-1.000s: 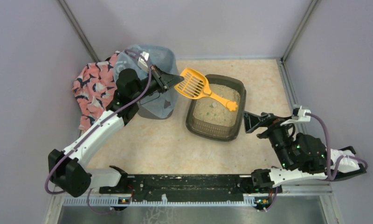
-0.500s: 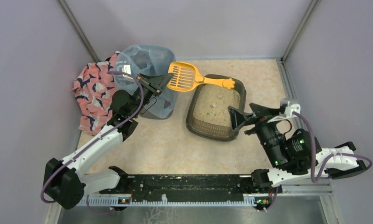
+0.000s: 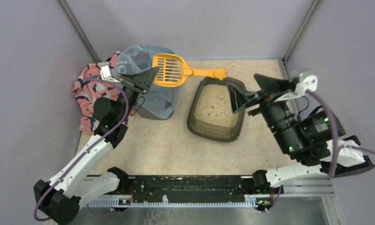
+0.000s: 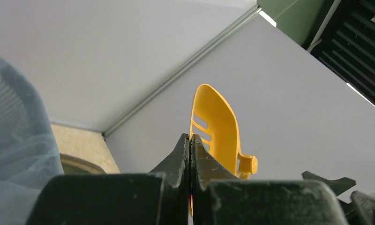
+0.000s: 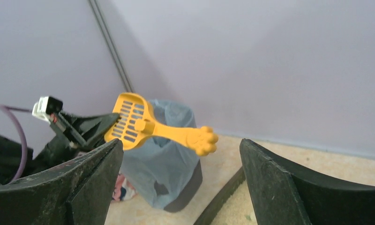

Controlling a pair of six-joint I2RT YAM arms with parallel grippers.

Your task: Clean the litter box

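Rail [image 3: 185,183]: bolted along the near edge, nearer than the litter box [image 3: 213,134]; carries both arm bases.

Surface [image 3: 157,140]: beige, speckled; bare stretch between rail and litter box.

Litter box: set flat on the surface, long side running near to far. Holds beige litter [image 3: 209,112] with a few pale lumps toward the far end.

Right pincer [image 3: 244,91]: poised above the far right corner of the litter box. Jaws spread wide, nothing between them.

Bin [image 3: 160,101]: upright just left of the litter box, a narrow gap between the two; lined with a light blue bag [image 3: 134,56].

Left pincer [image 3: 150,75]: above the bin, left of the litter box. Jaws closed tight on the head rim of the scoop [image 3: 169,70].

Scoop: yellow, slotted, held in the air clear of the surface. Head over the right side of the bin's mouth; handle pointing right, paw-shaped end near the far left corner of the litter box in the top view.

Cloth [image 3: 89,89]: pink with dark pattern, bunched left of the bin, farther from the litter box.
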